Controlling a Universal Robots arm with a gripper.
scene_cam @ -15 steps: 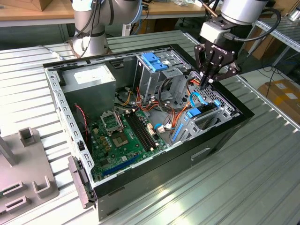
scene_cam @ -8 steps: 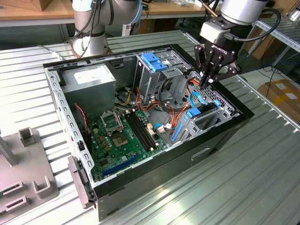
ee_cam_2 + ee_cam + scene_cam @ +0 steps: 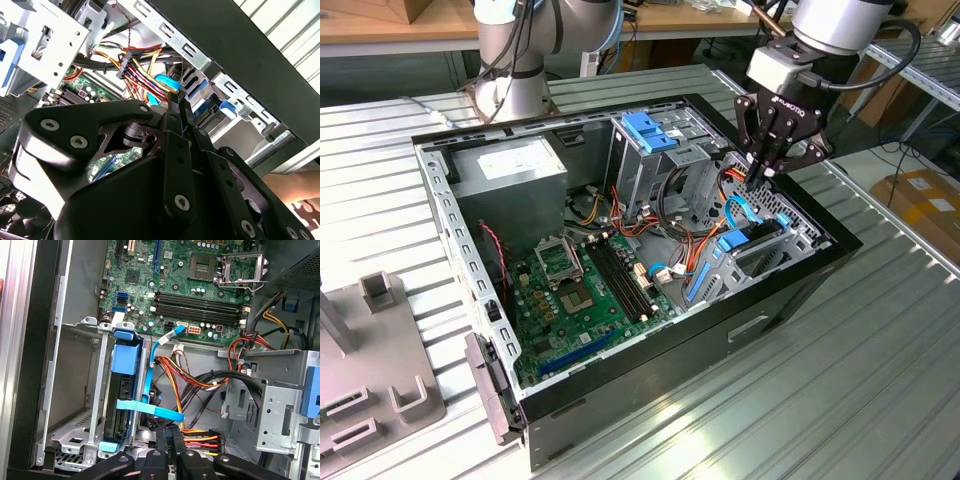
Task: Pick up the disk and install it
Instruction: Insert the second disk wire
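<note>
Jaws nearly shut above the disk (image 3: 122, 390), standing on edge in its bay (image 3: 75, 405).

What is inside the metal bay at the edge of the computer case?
In the first wrist view, the disk stands on edge in the metal bay, its blue bracket showing. Its lower end and label are hidden. The end effector hovers beside it.

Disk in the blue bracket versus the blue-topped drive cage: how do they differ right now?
The flat disk in its bright blue plastic bracket stands on edge in a silver bay by the case wall; the blue-topped silver metal drive cage sits by the power supply. The disk looks slim and dark; the cage is boxy and pale. Both carry bright blue plastic.
</note>
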